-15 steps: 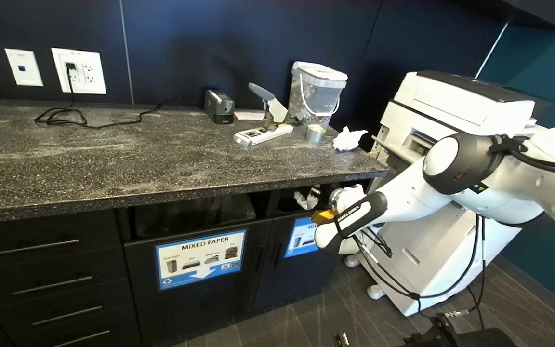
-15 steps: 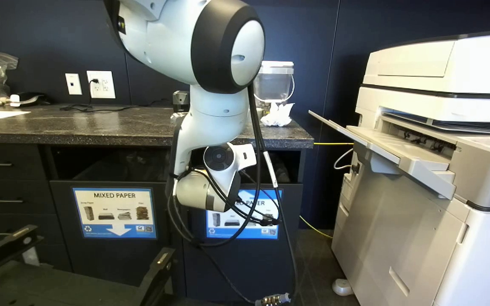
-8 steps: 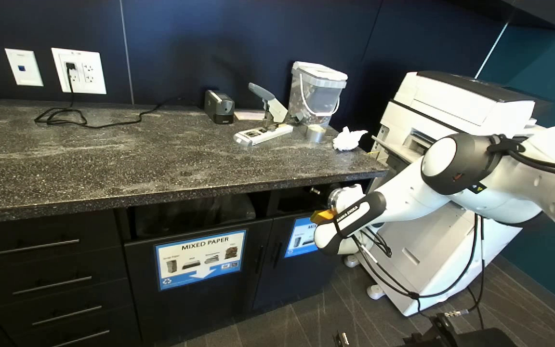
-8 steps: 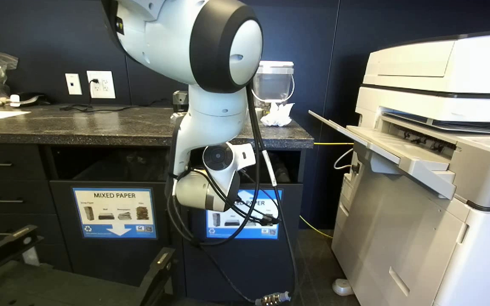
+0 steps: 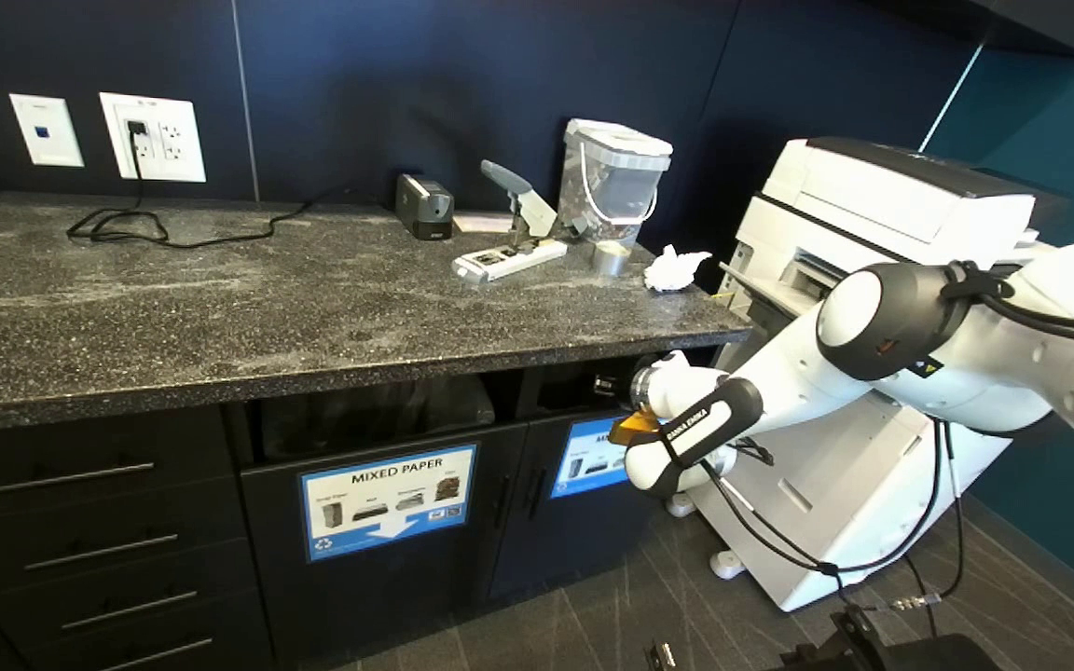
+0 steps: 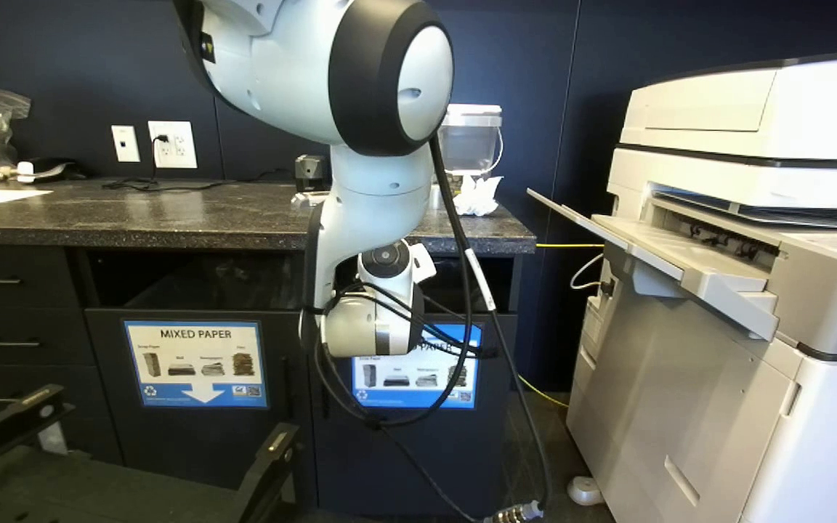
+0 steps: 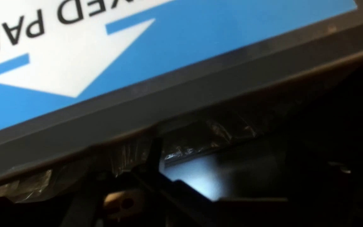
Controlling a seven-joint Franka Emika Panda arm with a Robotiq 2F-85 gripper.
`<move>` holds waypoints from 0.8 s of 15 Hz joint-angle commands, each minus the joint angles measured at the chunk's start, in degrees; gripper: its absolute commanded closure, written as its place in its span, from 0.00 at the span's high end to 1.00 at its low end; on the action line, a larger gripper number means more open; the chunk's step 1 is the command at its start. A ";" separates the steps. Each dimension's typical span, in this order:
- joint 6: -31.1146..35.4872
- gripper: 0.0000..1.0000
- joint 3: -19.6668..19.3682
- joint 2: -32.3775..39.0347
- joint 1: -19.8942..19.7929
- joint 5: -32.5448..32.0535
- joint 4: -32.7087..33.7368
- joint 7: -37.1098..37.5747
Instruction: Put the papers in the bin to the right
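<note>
1. A crumpled white paper wad (image 5: pixel 672 271) rests on the dark, speckled desk (image 5: pixel 313 289), right of centre and above mid-height in both exterior views.
2. In an exterior view, the wad's long axis runs roughly left to right, tilting up, with a pointed tip toward the right edge of the frame. In an exterior view, the wad (image 6: pixel 480 197) fans upward.
3. It looks bright and sharply creased, a rounded bundle with thin, loose folds.
4. The dark, flat-fronted cabinet bin (image 5: pixel 574 545) stands upright below the desk's right end, its slot running horizontally. Its blue-and-white label (image 6: pixel 411 381) is partly covered by the white robot arm (image 6: pixel 378 181).
5. In the wrist view, the label's white arrow points down the frame, toward the slot.
6. The black tool (image 7: pixel 134 167) shows at bottom centre-left there, beside crinkled clear plastic (image 7: pixel 181 153); too dark to tell whether its jaws stand apart or together.
7. A blurred pale patch (image 7: pixel 197 175) just right of it cannot be identified.
</note>
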 commanded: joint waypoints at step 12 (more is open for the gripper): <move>-12.12 1.00 -1.30 -19.53 -7.17 -58.31 -15.10 14.83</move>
